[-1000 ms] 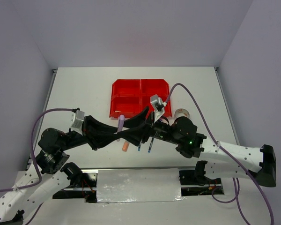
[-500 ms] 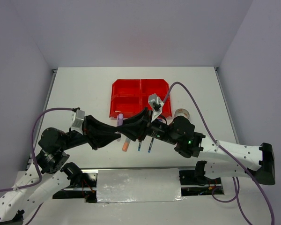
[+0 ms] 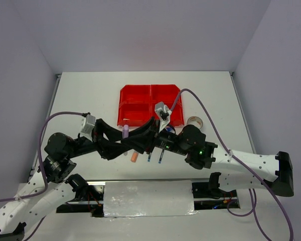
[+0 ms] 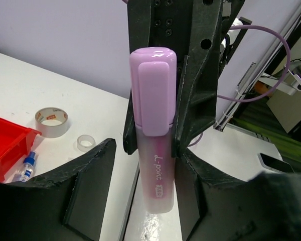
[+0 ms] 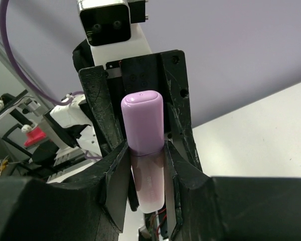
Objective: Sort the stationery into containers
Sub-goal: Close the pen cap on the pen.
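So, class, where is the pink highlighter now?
In the top view, the highlighter is left of centre, just before the near-left corner of the bins, clamped in the right end effector.

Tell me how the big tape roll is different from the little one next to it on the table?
The wide greyish tape roll is clearly bigger than the small clear tape roll. The greyish roll looks cloudy, with a printed label inside its core; the small one is see-through and plain. Both are rings lying flat on the white table, side by side without touching.
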You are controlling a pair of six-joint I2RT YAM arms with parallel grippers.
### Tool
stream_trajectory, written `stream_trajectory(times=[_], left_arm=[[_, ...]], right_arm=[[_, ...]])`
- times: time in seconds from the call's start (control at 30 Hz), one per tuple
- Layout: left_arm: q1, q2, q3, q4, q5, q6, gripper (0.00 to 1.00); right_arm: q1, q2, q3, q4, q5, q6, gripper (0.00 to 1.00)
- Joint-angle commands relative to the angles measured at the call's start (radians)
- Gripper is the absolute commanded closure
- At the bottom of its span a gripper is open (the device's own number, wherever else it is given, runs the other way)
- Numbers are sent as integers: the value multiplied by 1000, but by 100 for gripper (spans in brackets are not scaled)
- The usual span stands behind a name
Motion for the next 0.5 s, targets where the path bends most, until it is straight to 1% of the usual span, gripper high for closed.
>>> stream_trajectory(times=[0.0,0.07,0.1,0.13,0.17,0.2,0.23,0.3,0.33,0.4,0.47], left_arm=[[1,9,33,54,16,16,40],[1,11,30,62,29,11,40],[1,14,30,65,33,8,50],[2,18,30,67,42,7,58],[1,20,33,62,44,5,76],[2,21,36,56,45,8,85],[1,21,36,53,49,11,90],[1,18,39,45,56,19,98],[-1,11,39,47,61,19,100],[-1,-2,41,45,64,22,100],[1,-8,44,47,68,21,100]], right_arm=[[14,8,59,40,-16,14,100],[17,16,66,42,-14,14,100],[17,19,73,42,-10,14,100],[18,22,76,34,-1,12,100],[18,23,80,33,4,12,100],[18,23,79,33,4,11,100],[20,22,79,33,5,11,100],[20,13,67,36,13,12,100],[20,8,62,42,15,14,97],[21,-6,42,62,7,17,91],[20,-9,39,57,7,17,90]])
